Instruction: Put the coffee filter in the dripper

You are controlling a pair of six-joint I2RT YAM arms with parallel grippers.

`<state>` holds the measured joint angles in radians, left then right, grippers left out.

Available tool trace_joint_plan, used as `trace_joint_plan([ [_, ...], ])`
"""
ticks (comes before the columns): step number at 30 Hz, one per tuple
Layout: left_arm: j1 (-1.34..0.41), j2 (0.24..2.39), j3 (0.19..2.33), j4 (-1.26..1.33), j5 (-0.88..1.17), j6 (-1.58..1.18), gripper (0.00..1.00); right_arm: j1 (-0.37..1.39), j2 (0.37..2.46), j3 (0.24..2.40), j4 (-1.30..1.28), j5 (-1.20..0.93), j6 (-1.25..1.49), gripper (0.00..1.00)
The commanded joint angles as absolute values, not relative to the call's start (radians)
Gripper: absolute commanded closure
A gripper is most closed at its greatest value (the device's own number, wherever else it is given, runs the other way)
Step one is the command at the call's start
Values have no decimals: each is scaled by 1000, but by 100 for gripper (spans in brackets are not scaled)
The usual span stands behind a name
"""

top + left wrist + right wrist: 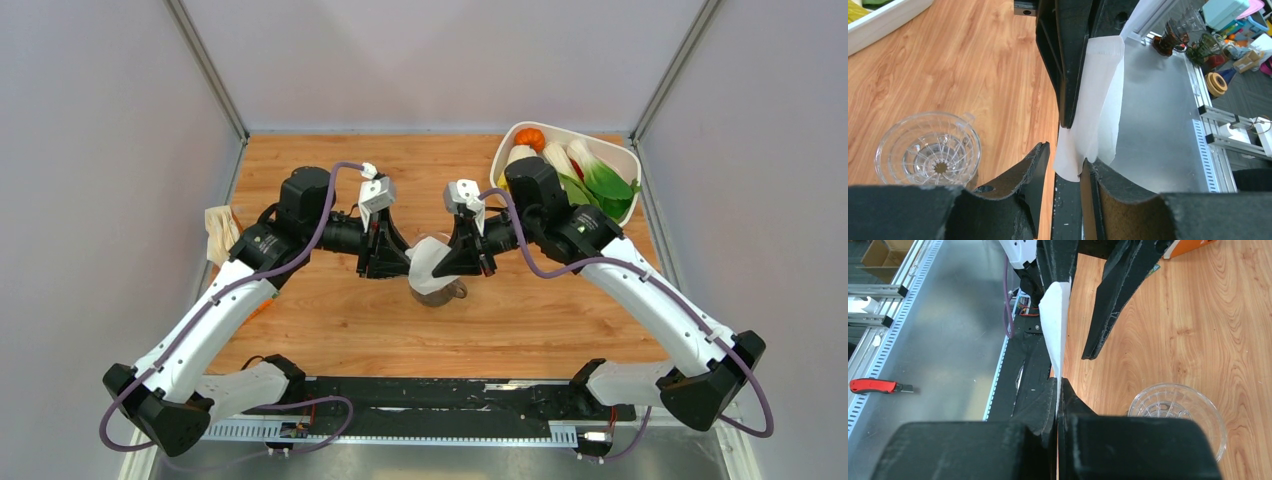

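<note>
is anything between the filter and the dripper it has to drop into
Nothing visible does. The dripper sits empty and uncovered, while the coffee filter hangs pinched in the right hand, one end between the fingers of the open left hand.

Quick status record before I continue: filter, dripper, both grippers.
coffee filter: held in the air, outside the dripper
right gripper: shut on the coffee filter
left gripper: open around the filter's lower tip
dripper: upright on the glass server, empty
left to do: filter into dripper
</note>
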<state>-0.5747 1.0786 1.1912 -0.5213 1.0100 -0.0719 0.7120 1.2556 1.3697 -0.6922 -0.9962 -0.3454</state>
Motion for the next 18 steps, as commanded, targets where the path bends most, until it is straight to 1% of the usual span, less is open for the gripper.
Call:
trace_joint_plan([
  [1, -578, 1058, 1189, -481, 1019, -62, 64, 710, 1221, 1389, -645, -1065, -343, 100],
  [2, -578, 1057, 1188, -461, 1019, -73, 65, 710, 1220, 1386, -643, -1075, -340, 100],
  [4, -577, 1054, 1183, -426, 1026, -96, 71, 710, 1219, 1381, -634, -1081, -329, 100],
  [5, -577, 1050, 1179, -397, 1038, -115, 77, 710, 1218, 1380, -631, -1078, -324, 100],
  [6, -579, 1047, 1175, -382, 1046, -127, 80, 710, 1218, 1382, -629, -1076, -321, 100],
  [7, -578, 1043, 1170, -360, 1062, -143, 90, 710, 1218, 1386, -627, -1074, -319, 100],
  [9, -577, 1039, 1161, -331, 1080, -166, 99, 710, 1218, 1393, -623, -1072, -314, 100],
  [11, -577, 1031, 1152, -315, 1082, -185, 100, 710, 1219, 1398, -621, -1065, -308, 97],
  [13, -577, 1029, 1146, -308, 1089, -198, 100, 709, 1215, 1400, -620, -1051, -302, 90],
  [14, -577, 1029, 1143, -307, 1097, -200, 100, 708, 1212, 1400, -622, -1045, -298, 83],
  [15, -577, 1028, 1139, -308, 1097, -205, 100, 708, 1211, 1401, -621, -1030, -288, 73],
  [16, -577, 1029, 1139, -312, 1096, -204, 100, 705, 1212, 1403, -622, -1025, -284, 68],
  [18, -577, 1031, 1145, -336, 1092, -193, 100, 699, 1211, 1413, -622, -1017, -276, 66],
])
